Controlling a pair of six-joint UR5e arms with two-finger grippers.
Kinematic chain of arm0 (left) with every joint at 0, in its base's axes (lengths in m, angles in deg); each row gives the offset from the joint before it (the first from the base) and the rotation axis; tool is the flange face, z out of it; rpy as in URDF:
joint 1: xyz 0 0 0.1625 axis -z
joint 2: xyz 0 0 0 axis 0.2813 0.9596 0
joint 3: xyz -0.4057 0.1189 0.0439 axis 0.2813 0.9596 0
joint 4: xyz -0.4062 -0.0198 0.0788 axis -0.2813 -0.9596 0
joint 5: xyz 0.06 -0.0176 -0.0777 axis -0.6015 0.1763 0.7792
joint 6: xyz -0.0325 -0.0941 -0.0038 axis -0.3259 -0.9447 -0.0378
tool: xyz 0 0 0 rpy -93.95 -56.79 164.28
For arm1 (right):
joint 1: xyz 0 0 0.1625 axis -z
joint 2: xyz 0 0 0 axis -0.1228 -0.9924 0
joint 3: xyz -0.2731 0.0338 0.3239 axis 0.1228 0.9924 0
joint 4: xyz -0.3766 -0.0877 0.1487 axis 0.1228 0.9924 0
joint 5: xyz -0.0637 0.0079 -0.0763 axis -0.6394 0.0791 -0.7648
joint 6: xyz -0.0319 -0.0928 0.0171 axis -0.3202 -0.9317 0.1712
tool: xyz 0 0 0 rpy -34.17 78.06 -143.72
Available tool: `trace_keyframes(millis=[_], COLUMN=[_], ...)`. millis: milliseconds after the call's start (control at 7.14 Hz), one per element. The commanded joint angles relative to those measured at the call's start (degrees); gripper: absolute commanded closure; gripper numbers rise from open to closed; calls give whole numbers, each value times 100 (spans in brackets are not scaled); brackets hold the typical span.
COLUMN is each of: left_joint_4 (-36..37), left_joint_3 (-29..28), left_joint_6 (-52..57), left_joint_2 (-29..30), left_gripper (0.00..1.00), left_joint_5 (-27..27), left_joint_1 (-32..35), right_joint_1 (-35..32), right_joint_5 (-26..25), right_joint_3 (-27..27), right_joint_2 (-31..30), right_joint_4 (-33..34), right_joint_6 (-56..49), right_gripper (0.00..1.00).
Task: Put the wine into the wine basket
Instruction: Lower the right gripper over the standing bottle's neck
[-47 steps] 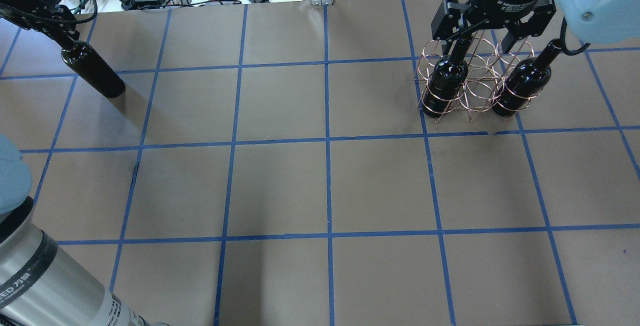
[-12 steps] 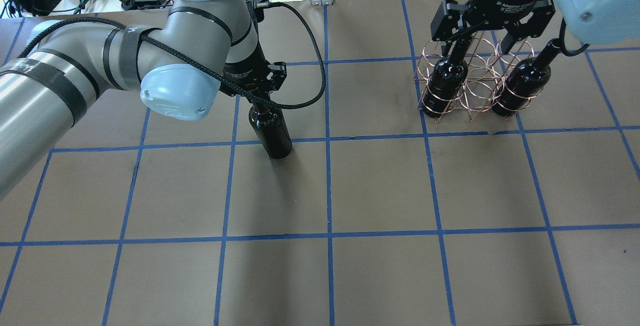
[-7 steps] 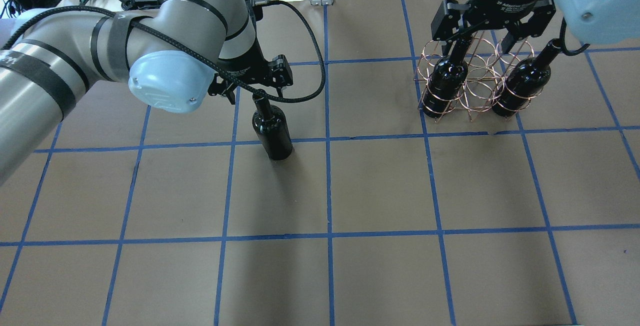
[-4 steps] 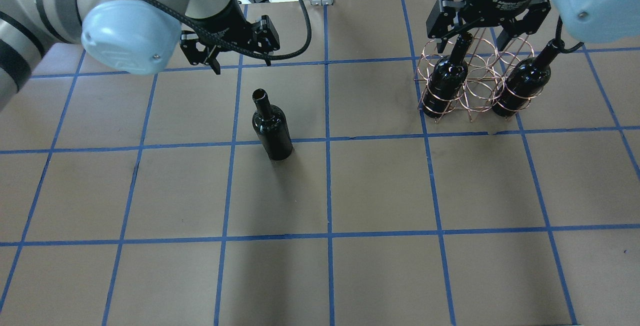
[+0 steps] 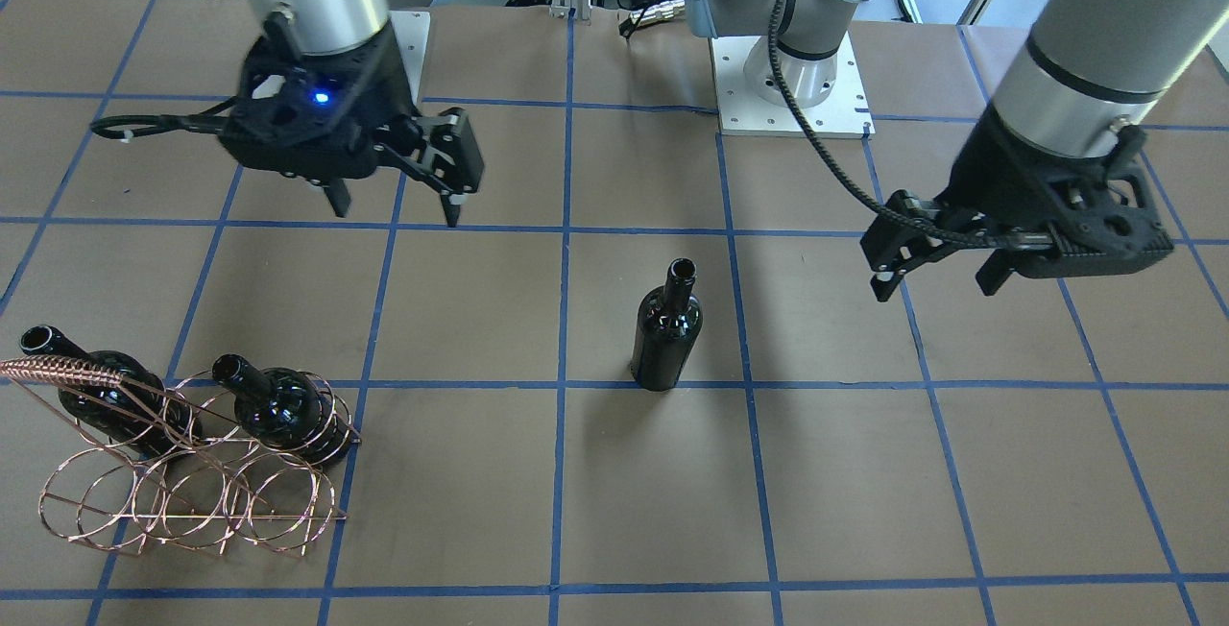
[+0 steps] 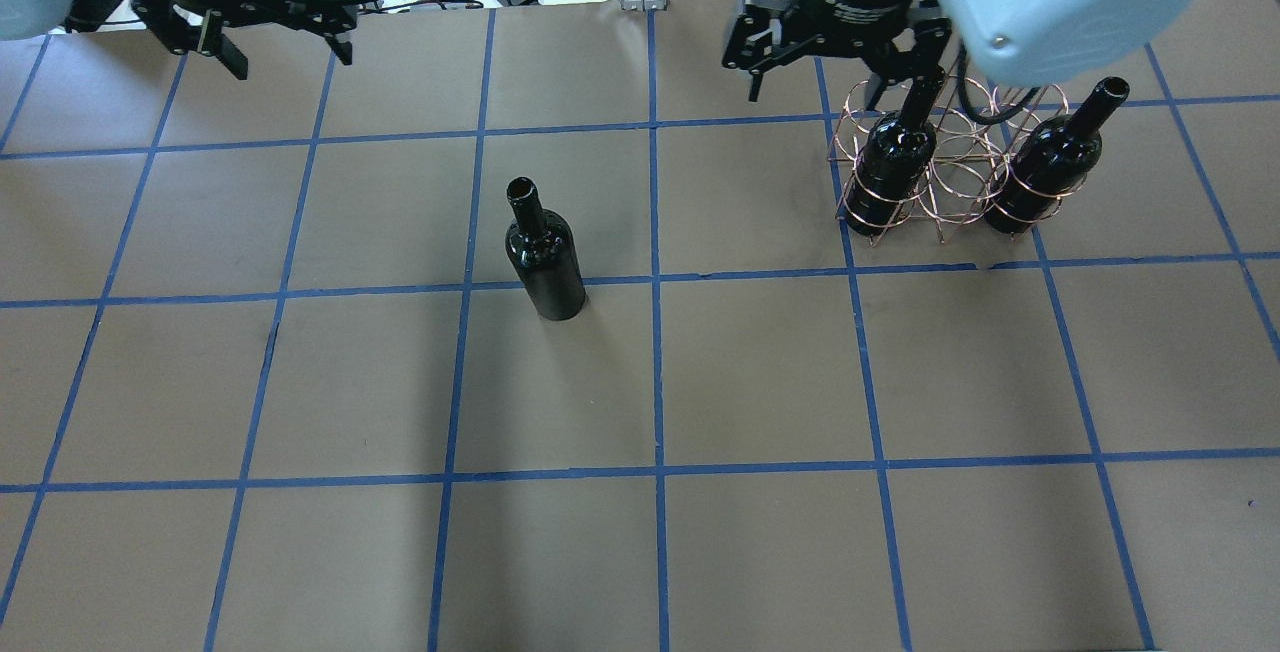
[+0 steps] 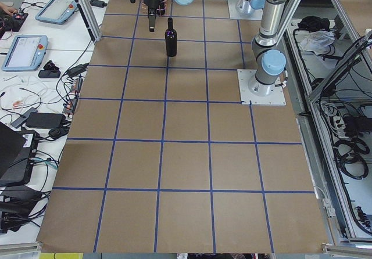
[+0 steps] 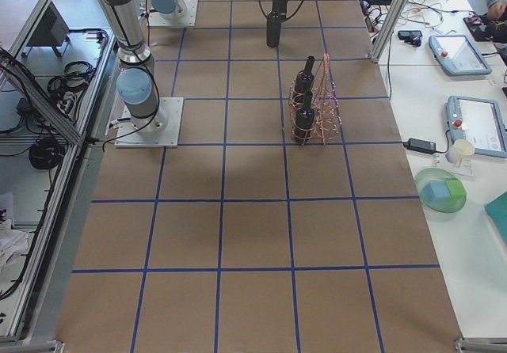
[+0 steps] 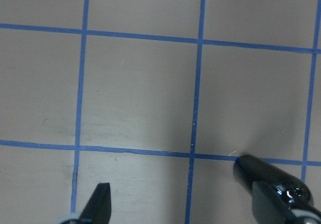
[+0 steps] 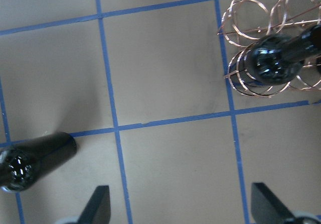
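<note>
Rough progress check, I'd call it two-thirds done. The table, brown paper with a blue tape grid, has the wine basket sitting toward its far edge, on the robot's right side. Two black bottles are already in there, one at the end nearer the table's middle and one at the other end. The loops between them look free to me, so that's probably where the last one goes.

The right gripper hangs over the table between the basket and the loose bottle, closer to the basket. Its fingers are spread wide with nothing in them. The left gripper is up in the air off to the robot's left, also spread and empty, and well apart from everything.

The wine itself stands upright on the bare paper about mid-table, a bit toward the far edge, mouth open and nothing touching it. It's well apart from the basket.

What's left, as I read it: one gripper has to come down on that neck, pinch it, carry the bottle over and lower it into the free loops without knocking the neighbours.
</note>
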Motion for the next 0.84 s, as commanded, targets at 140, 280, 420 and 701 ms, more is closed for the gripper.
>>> trace_keyframes(millis=[140,280,420,701], left_joint_4=[-22,-65,-66,-31], left_joint_3=[49,93,241,339], left_joint_6=[278,278,278,269], left_joint_2=[-75,-128,-189,-234], left_gripper=[0,0,0,0], left_joint_5=[-173,-305,-306,-166], left_joint_1=[-400,-400,-357,-120], right_joint_1=[-1074,-1381,-1680,-1762], right_joint_5=[-37,-11,-37,-45], right_joint_3=[317,334,439,651], right_joint_2=[679,889,1152,1339], right_joint_4=[403,604,632,632], right_joint_6=[1851,2430,2810,2866], right_gripper=[0,0,0,0])
